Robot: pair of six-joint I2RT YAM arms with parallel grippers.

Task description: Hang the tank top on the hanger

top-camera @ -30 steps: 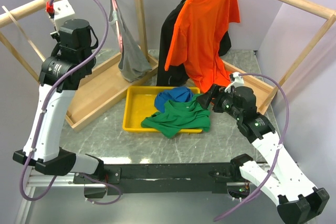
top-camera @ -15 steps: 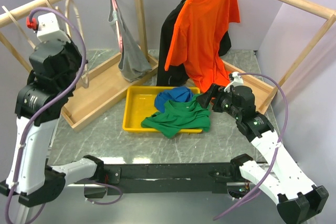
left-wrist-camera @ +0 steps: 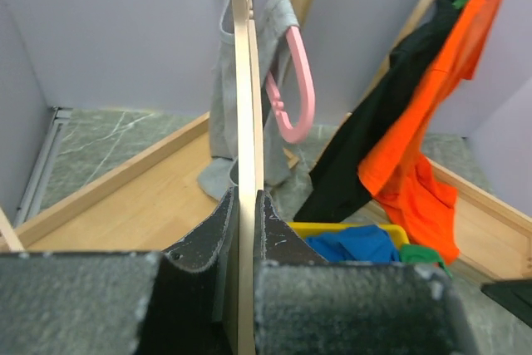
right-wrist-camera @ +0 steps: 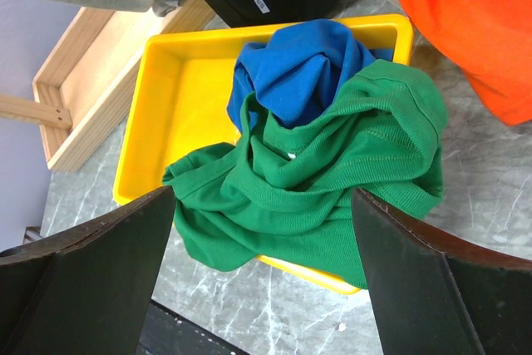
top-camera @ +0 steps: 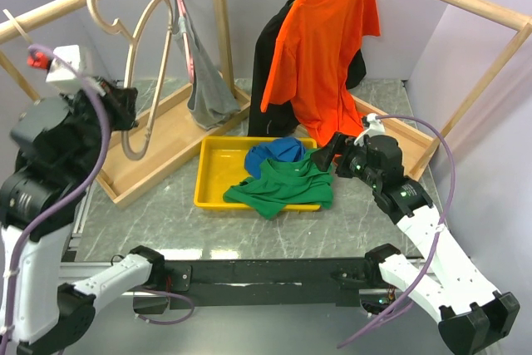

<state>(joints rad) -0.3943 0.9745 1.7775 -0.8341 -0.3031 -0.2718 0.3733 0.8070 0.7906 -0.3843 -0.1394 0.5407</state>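
The green tank top (top-camera: pixel 287 184) lies crumpled over the front right of the yellow tray (top-camera: pixel 216 174), partly spilling over its near rim; it also shows in the right wrist view (right-wrist-camera: pixel 324 180). My right gripper (top-camera: pixel 332 154) is open and hovers just right of it, its fingers (right-wrist-camera: pixel 83 280) spread wide on either side of the fabric. My left gripper (top-camera: pixel 125 110) is shut on the pale wooden hanger (top-camera: pixel 145 56) and holds it upright off the rail at the far left. In the left wrist view the hanger's edge (left-wrist-camera: pixel 243 122) runs up between the shut fingers (left-wrist-camera: pixel 208 239).
A blue garment (top-camera: pixel 274 154) lies in the tray behind the green top. A grey tank top on a pink hanger (top-camera: pixel 204 81) and an orange T-shirt (top-camera: pixel 320 47) over a black garment hang from the wooden rails. A wooden base frame (top-camera: pixel 158 147) lies left of the tray.
My left arm has drawn back, lifting the wooden hanger off the rail into open view. My right gripper has barely moved.
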